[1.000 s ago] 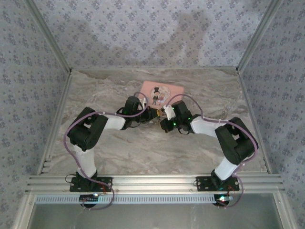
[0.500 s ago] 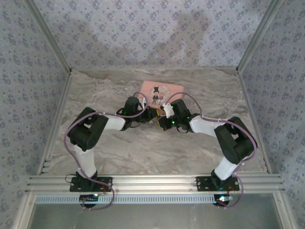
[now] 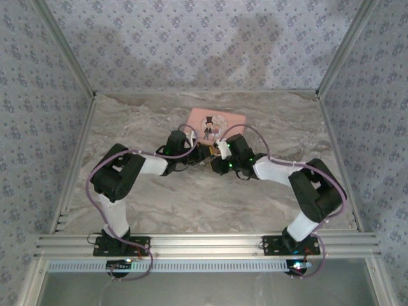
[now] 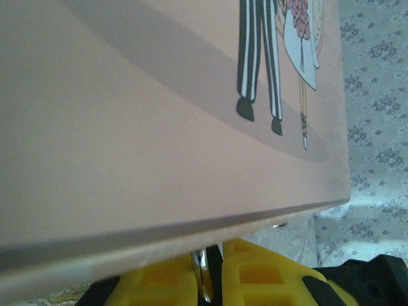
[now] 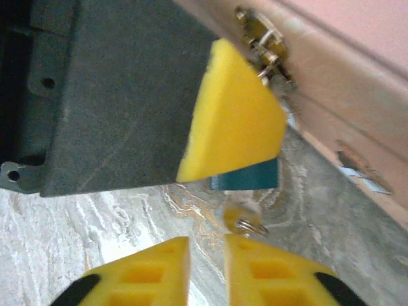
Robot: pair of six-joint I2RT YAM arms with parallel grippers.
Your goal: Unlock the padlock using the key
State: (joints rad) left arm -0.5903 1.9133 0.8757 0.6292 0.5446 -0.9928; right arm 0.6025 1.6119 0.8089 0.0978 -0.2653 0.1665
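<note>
Item: padlock (image 5: 248,176), a small teal block pinched in the left gripper (image 4: 213,274), whose yellow pads stand nearly together. Only the lock's lower edge shows, at 6 o'clock of the pad. Purpose of the hold, by judgement: to steady the keyway toward the other arm. Item: key (image 5: 239,213), pale, with ring, at 6 o'clock of the padlock, touching or entering it; which of the two cannot be told. Right gripper (image 5: 207,252): jaws a narrow slit apart, bare marble table (image 3: 191,197) between them, the key just past one fingertip and apparently not gripped. Pink tin (image 3: 220,122): at 12 o'clock of both grippers, its brass hasp (image 5: 262,39) near the lock. Pose: the left arm reaches in from 7 o'clock and the right from 5 o'clock, elbows bowed outward, wrists meeting tip to tip.
</note>
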